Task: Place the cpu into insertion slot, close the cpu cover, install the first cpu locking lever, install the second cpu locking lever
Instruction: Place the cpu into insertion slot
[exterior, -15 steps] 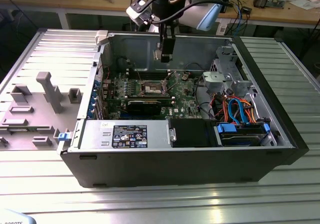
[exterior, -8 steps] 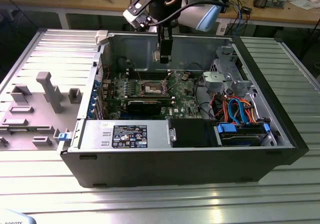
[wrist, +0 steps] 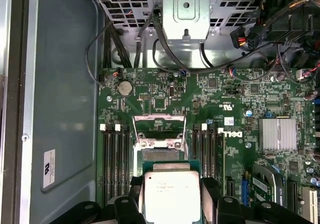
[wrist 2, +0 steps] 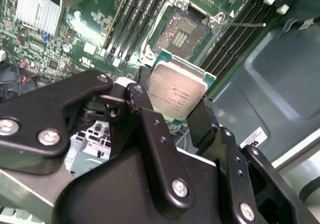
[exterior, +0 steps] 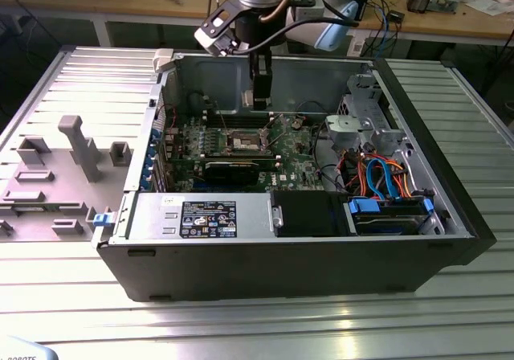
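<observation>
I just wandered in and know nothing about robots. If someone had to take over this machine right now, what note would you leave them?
Gripper: shut on the cpu, held above the motherboard.
Insertion slot: empty; cpu cover stands open.
Done: cpu picked up.
Left: cpu into slot, cover shut, both locking levers installed.

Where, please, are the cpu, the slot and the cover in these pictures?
cpu [wrist 2: 177, 91]: second wrist view, middle of its metal top.
slot [wrist 2: 183, 31]: second wrist view, its dark centre.
cover [wrist: 158, 117]: first wrist view, outer bar of its frame.
</observation>
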